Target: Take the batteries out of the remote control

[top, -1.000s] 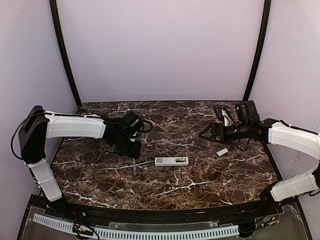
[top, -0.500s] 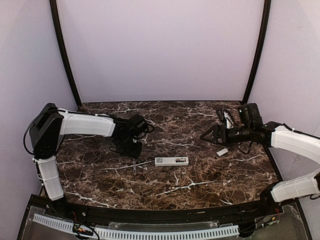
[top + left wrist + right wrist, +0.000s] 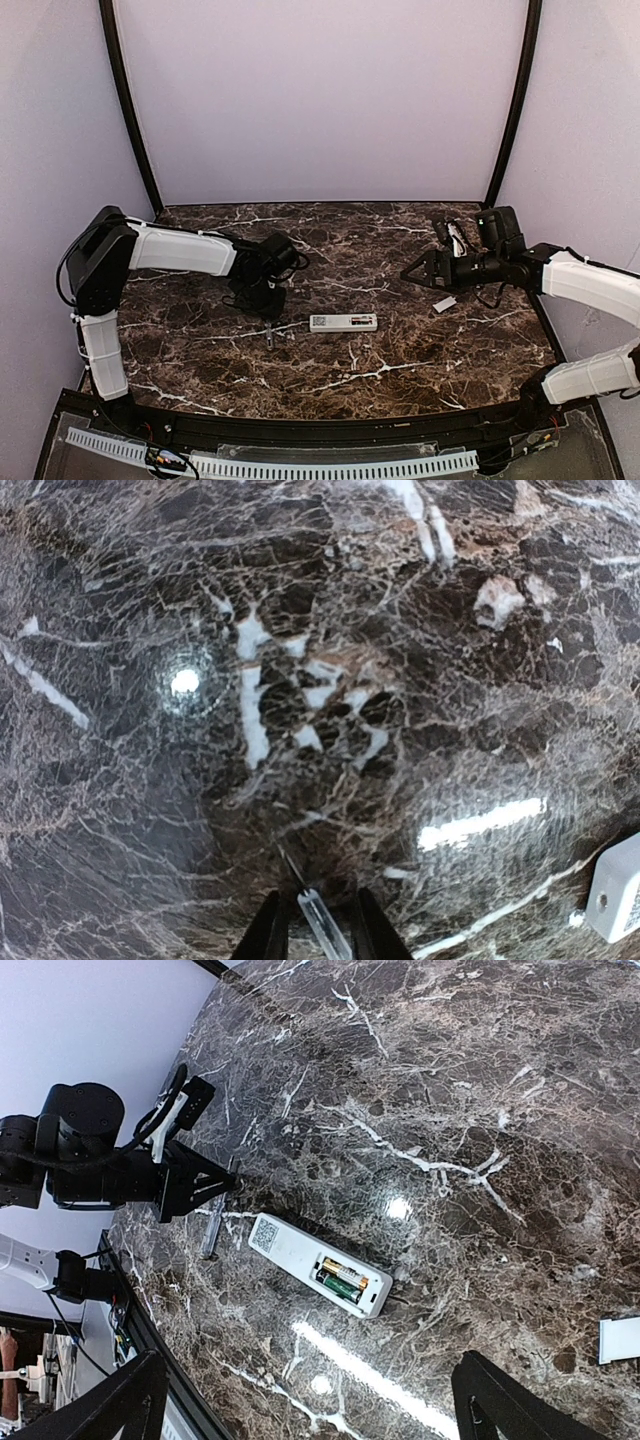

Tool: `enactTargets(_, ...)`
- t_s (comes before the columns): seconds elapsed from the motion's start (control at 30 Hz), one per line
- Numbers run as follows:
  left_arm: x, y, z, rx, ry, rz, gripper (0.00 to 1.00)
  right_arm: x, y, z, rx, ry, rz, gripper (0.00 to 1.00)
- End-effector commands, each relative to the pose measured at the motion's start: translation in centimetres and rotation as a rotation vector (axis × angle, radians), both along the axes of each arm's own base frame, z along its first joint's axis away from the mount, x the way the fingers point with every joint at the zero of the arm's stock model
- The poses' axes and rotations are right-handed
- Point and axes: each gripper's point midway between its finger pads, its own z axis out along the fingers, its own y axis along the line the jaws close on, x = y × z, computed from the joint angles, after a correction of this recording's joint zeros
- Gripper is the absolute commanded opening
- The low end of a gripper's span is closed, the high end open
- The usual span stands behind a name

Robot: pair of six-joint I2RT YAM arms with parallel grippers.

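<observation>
Remote control (image 3: 343,322): lies flat on the marble table (image 3: 400,380), just below the centre of the overhead frame, long axis left to right. No gripper touches it.

Battery bay (image 3: 345,1282): open and facing up, at the remote's right end in the right wrist view. Batteries (image 3: 338,1280): both sit in the bay, side by side, one with a gold end showing. Neither is lifted.

Battery cover (image 3: 445,303): off, lying flat on the table, right of the remote and well apart from it.

Pry tool (image 3: 268,335): thin grey stick on the table just left of the remote's left end, not touching it.

Left gripper (image 3: 318,908): low over the table at the tool's far end. In its wrist view the two fingers (image 3: 272,930) stand narrowly either side of the tool's tip. Whether they have clamped onto it cannot be told.

Right gripper (image 3: 307,1365): spread wide, nothing between its fingers, hovering at the right of the overhead frame above and beyond the cover, pointed toward the remote.

Progress, judged: the cover step looks complete and access is clear. The extraction itself is not yet done, so roughly the first half is finished. Left to do: secure the tool, lever each cell out of its spring seat, and set both clear of the remote. The remote is unrestrained, so it may slide when pried.
</observation>
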Motion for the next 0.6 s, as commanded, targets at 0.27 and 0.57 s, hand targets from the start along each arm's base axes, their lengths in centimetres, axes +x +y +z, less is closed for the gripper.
enactTargets(0.27, -0.4, 1.0, -1.5, 0.019, 0.025, 0.047, 0.01, 0.0, 0.0, 0.3, 0.008, -0.007, 0.000, 0.99)
enactTargets(0.57, 0.6, -1.8, 1.3, -0.148, -0.048, -0.017, 0.00, 0.3, 0.4, 1.5, 0.031, -0.027, 0.007, 0.99)
